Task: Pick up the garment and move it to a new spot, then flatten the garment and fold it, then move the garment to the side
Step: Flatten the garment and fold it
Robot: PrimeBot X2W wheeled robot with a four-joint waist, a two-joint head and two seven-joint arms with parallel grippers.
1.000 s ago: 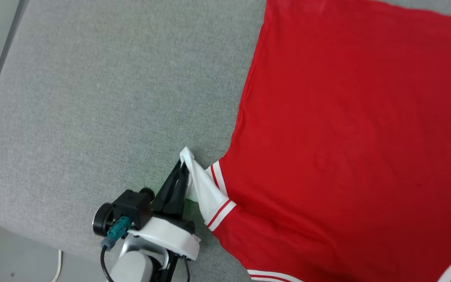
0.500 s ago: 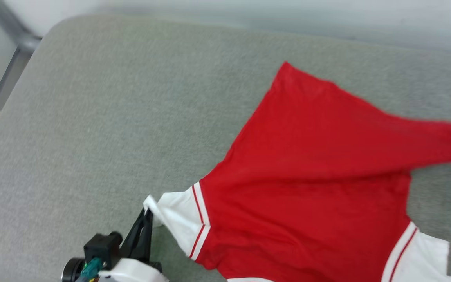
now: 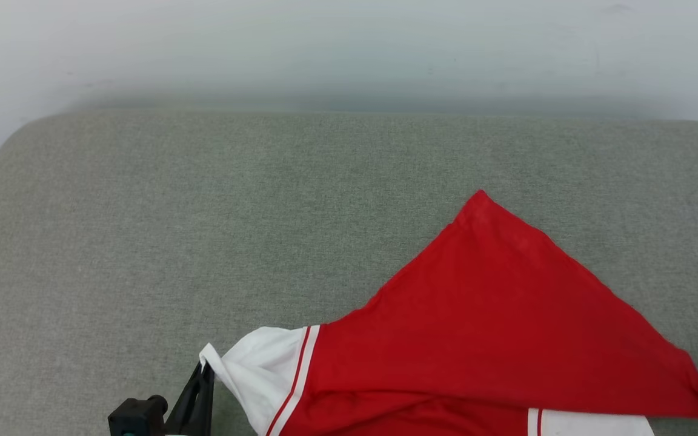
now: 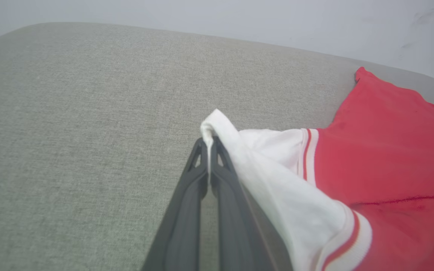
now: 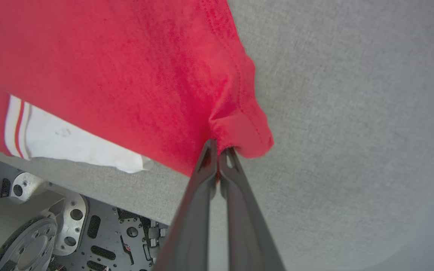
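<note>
Left gripper [image 4: 210, 142] pinches tight the white sleeve of the garment [image 3: 494, 315]; right gripper [image 5: 220, 149] pinches tight its red corner.

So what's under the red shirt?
The grey cushion runs under the red shirt, and a white sleeve pokes out below its folded-over part. Anything else beneath is covered by cloth.

The garment [image 3: 494, 327] is thin, matt knit cloth, and its stitched hem puckers where my right gripper [image 5: 219, 150] pinches it. My left gripper [image 4: 209, 145] has smooth, matt, dark plastic fingers, like the right. The cushion [image 3: 203, 212] is coarse grey woven fabric. At seven o'clock in my right wrist view, my base housing [image 5: 17, 233] looks like dull grey metal.
</note>
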